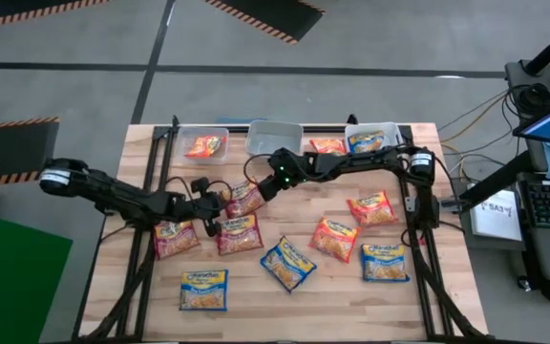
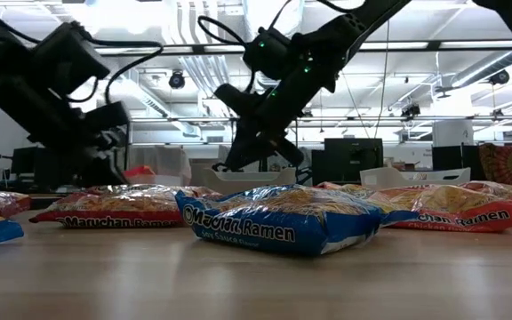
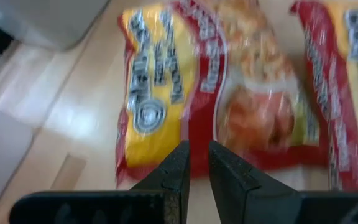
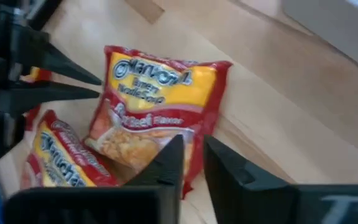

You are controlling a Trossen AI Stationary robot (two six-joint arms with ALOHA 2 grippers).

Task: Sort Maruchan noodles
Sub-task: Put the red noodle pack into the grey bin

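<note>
The Maruchan noodles lie flat over the wooden table: red packets [image 1: 175,238] [image 1: 240,233], orange ones [image 1: 334,238] [image 1: 372,207] and blue ones [image 1: 203,289] [image 1: 287,264] [image 1: 385,261]. One more red packet [image 1: 245,199] lies between both grippers. My left gripper [image 1: 222,205] comes from the table's left, its fingers a narrow gap apart over that packet's end edge [image 3: 197,163]. My right gripper [image 1: 260,189] reaches in from the right and stands over the same packet's [image 4: 154,106] corner [image 4: 191,163], also only narrowly open. Neither plainly touches it.
Three clear bins stand along the far edge: the left bin [image 1: 220,134] holds an orange packet, the middle bin [image 1: 273,137] shows nothing inside, and the right bin [image 1: 391,129] holds a blue packet. Both arms' black frames flank the table.
</note>
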